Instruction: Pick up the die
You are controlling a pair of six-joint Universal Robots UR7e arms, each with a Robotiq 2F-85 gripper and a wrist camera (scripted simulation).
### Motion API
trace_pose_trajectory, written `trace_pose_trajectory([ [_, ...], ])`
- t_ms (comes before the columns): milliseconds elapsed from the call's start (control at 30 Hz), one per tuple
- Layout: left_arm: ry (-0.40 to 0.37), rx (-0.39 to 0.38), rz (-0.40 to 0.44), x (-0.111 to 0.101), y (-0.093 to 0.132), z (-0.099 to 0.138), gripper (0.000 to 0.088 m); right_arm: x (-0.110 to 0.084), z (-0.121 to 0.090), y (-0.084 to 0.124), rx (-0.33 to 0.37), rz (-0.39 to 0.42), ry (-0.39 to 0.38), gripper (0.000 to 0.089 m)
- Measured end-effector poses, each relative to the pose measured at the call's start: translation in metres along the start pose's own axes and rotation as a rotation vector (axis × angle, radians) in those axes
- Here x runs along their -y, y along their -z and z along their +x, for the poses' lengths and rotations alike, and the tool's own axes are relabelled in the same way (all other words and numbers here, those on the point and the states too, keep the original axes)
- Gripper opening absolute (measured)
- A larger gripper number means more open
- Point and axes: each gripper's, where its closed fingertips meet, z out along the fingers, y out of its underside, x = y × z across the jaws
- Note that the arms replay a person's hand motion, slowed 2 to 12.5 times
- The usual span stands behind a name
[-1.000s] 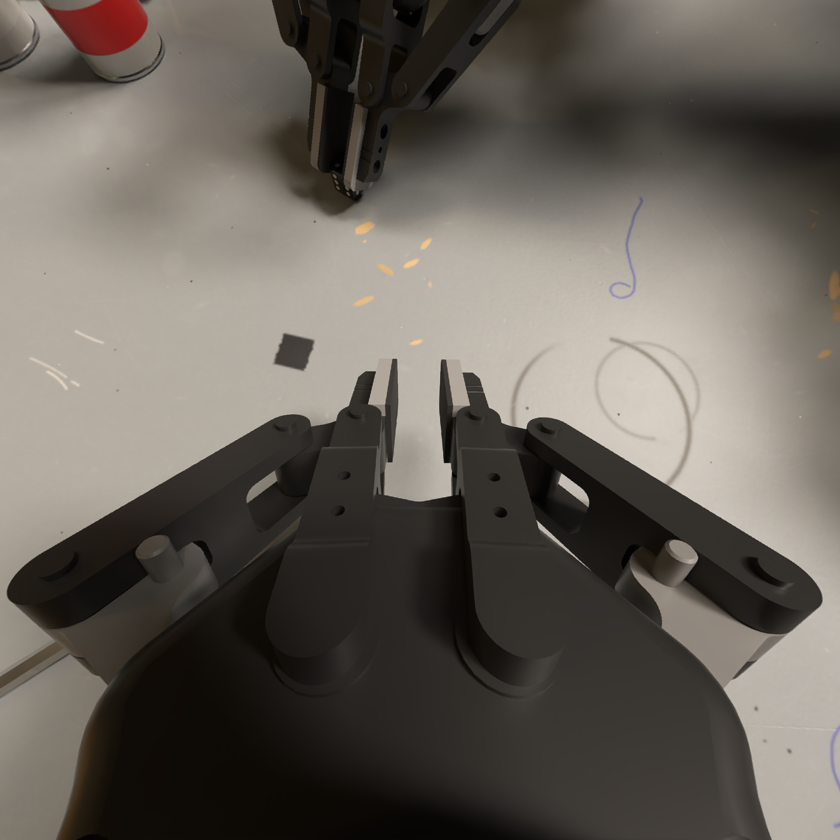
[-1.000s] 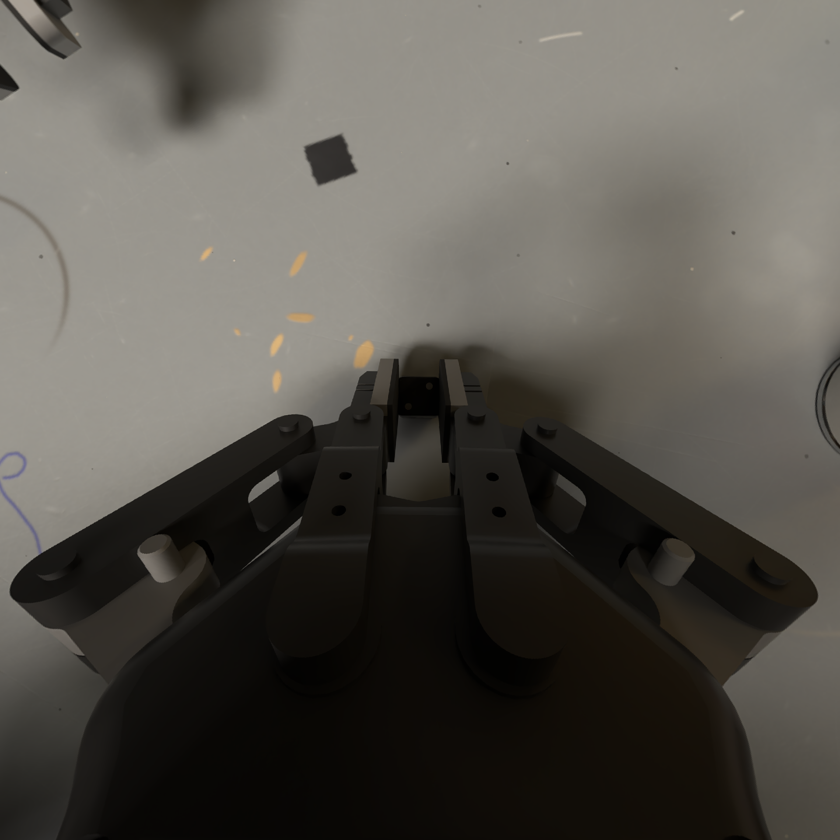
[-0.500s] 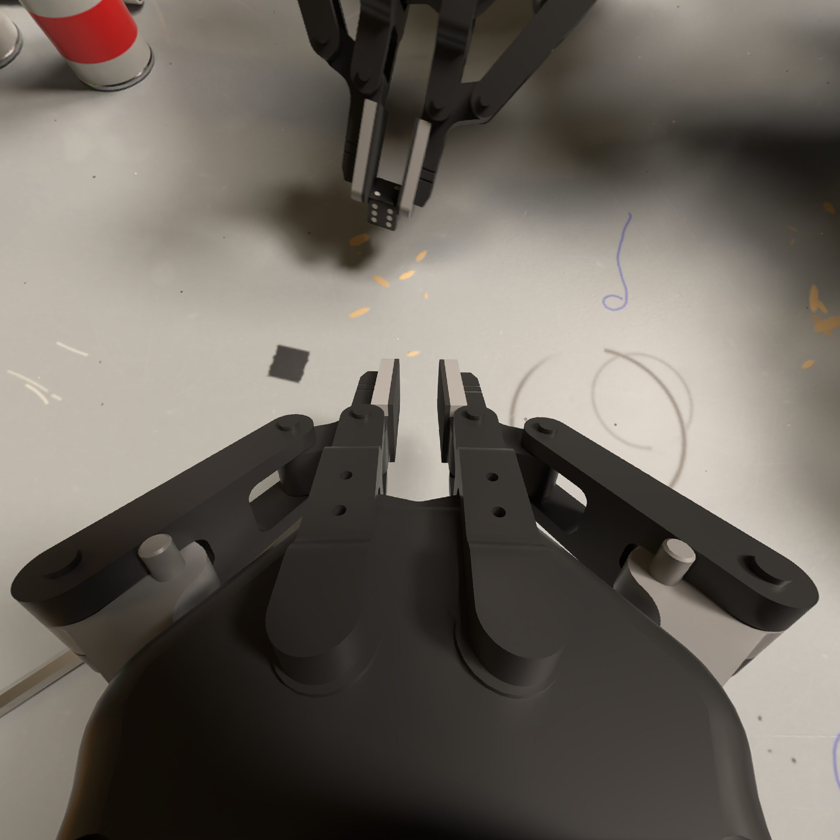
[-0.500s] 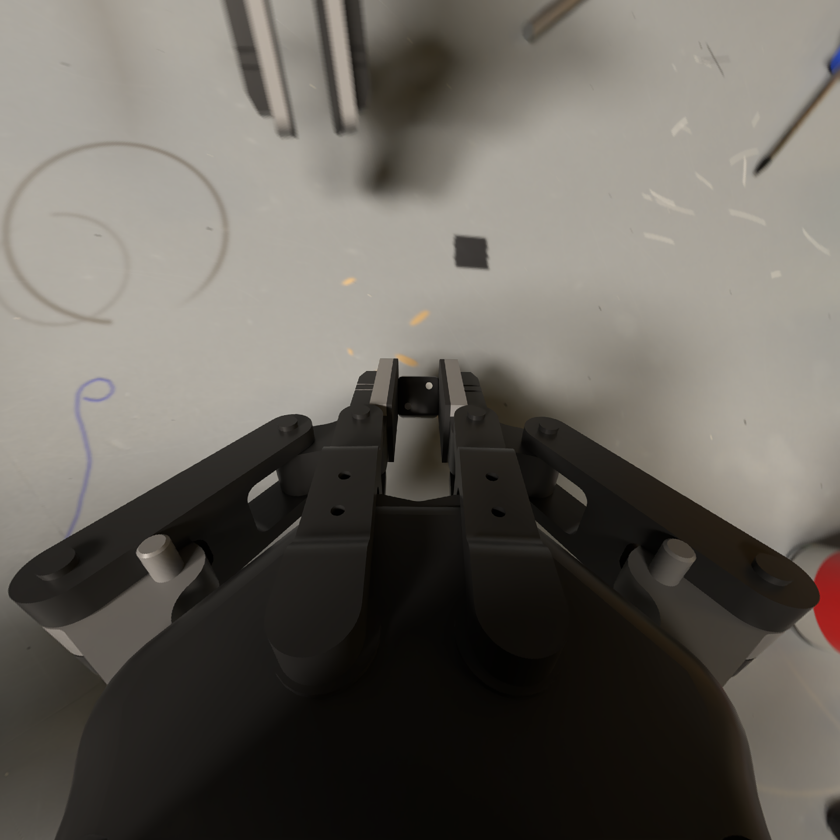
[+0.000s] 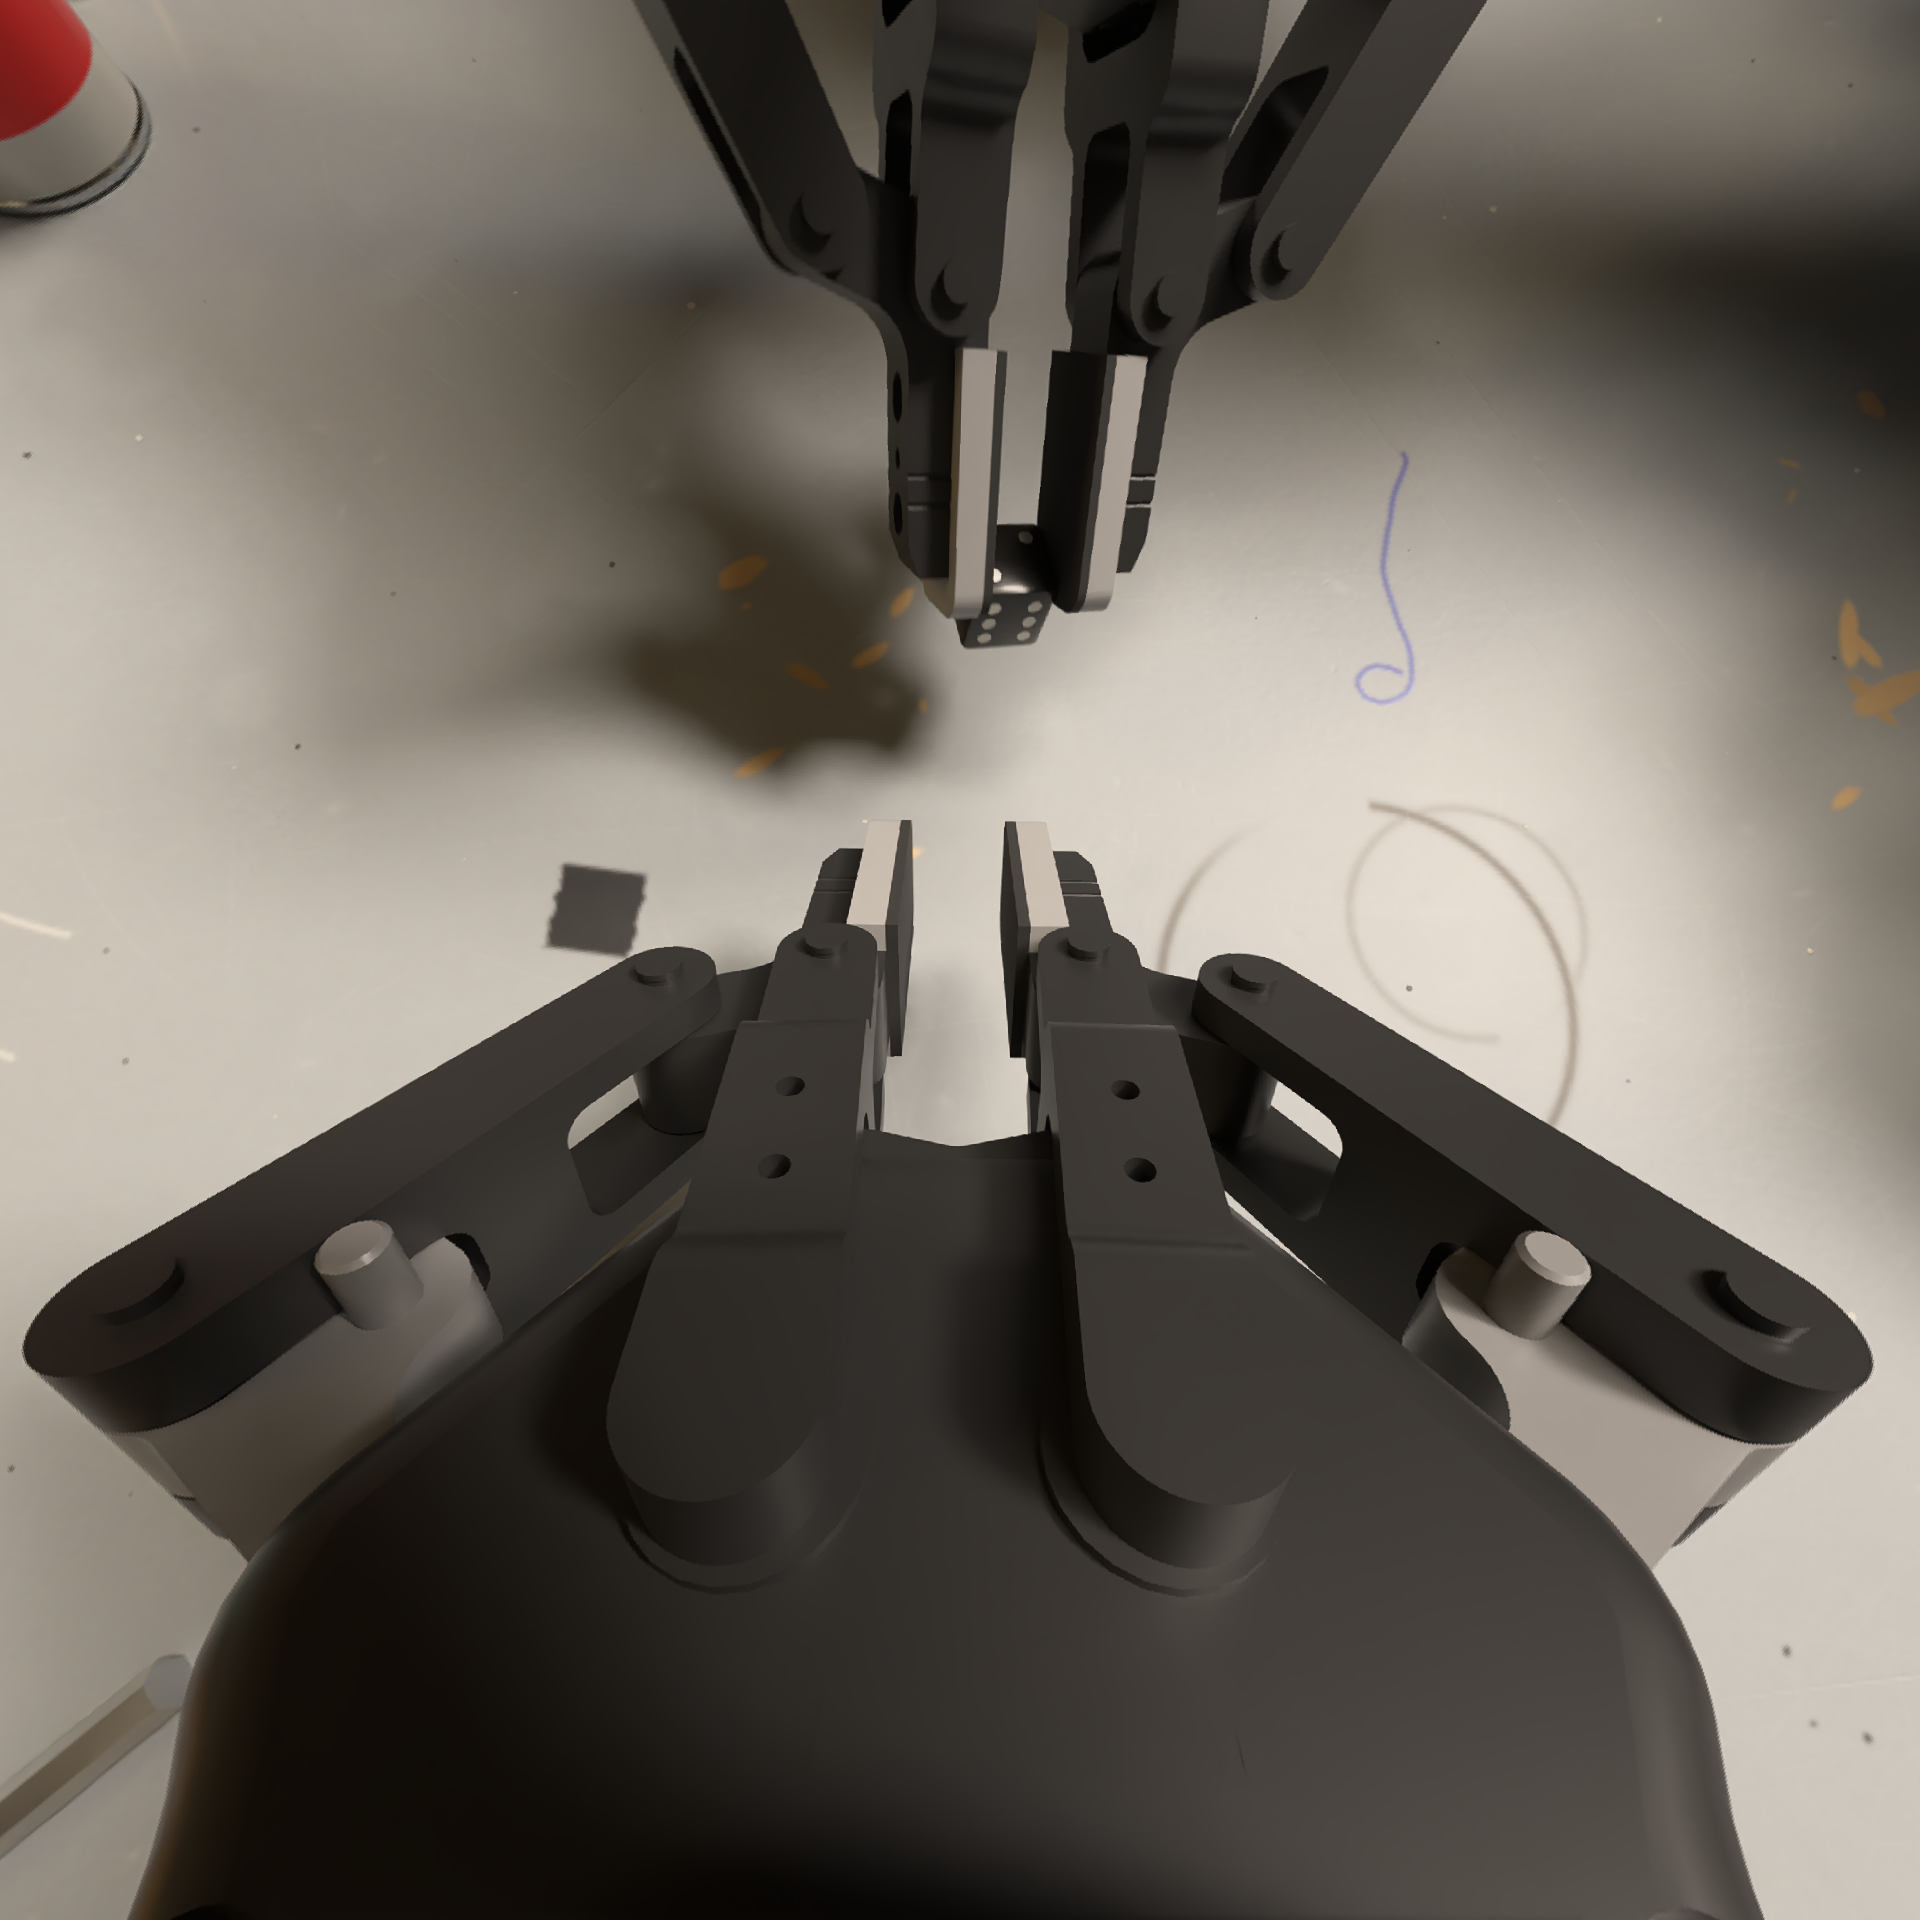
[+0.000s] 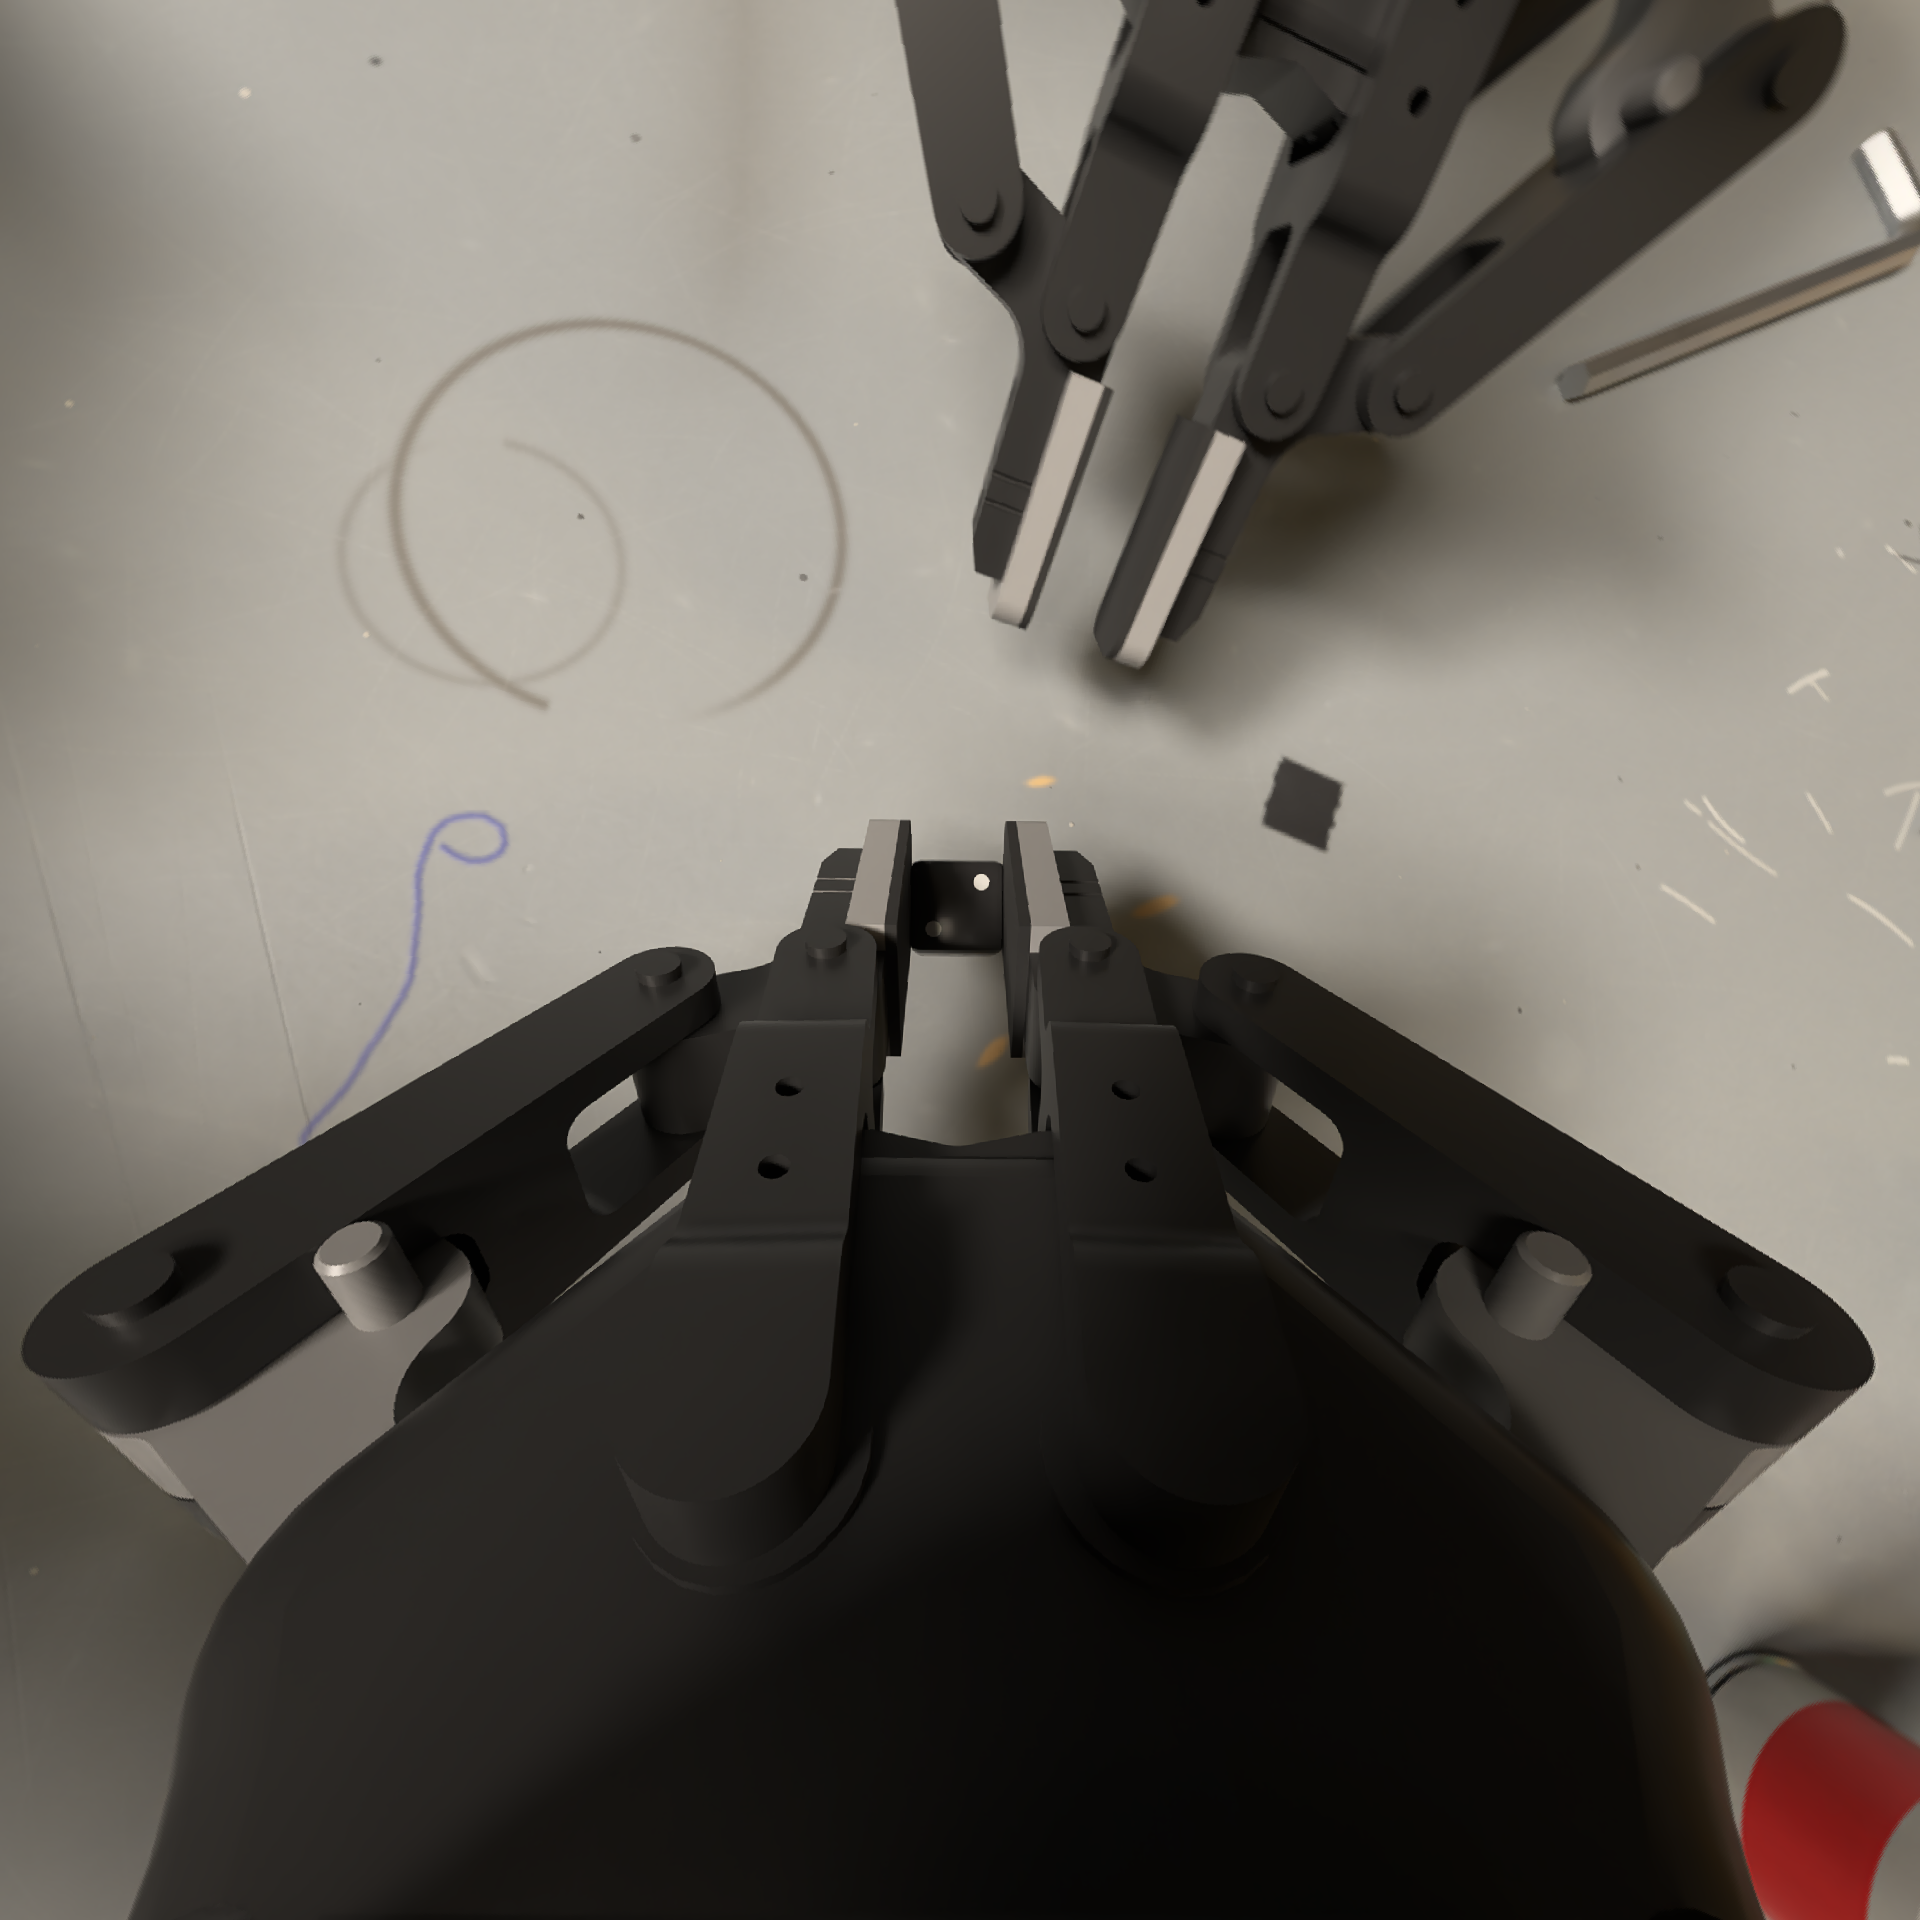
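— Where is the die?
— Pinched in the right pincer, off the desk, beside the small black square.
— And the left pincer?
— Slightly parted, holding nothing, near that square.

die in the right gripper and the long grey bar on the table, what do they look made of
The small black die with white pips, pinched at the right gripper's fingertips, looks like hard glossy plastic: a bright highlight sits on its rounded corner, though painted wood cannot be ruled out. The long grey bar looks like brushed metal, probably steel: flat facets, crisp edges and a pale sheen along its length.
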Motion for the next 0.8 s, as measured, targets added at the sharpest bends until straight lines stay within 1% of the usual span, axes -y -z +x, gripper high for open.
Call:
trace_pose_trajectory([
  [233, -0.014, -0.012, -0.010, 0.004, -0.008, 0.000, 0.0155, 0.001, 0.001, -0.006, 0.089, -0.044, 0.093, 0.0158],
  [567, 0.002, -0.012, -0.010, 0.004, -0.014, 0.001, 0.0151, -0.001, 0.003, -0.016, 0.227, -0.094, 0.195, 0.0158],
  [800, 0.006, -0.006, -0.013, 0.002, -0.015, 0.002, 0.0151, -0.005, 0.004, -0.020, 0.296, -0.135, 0.258, 0.0158],
])
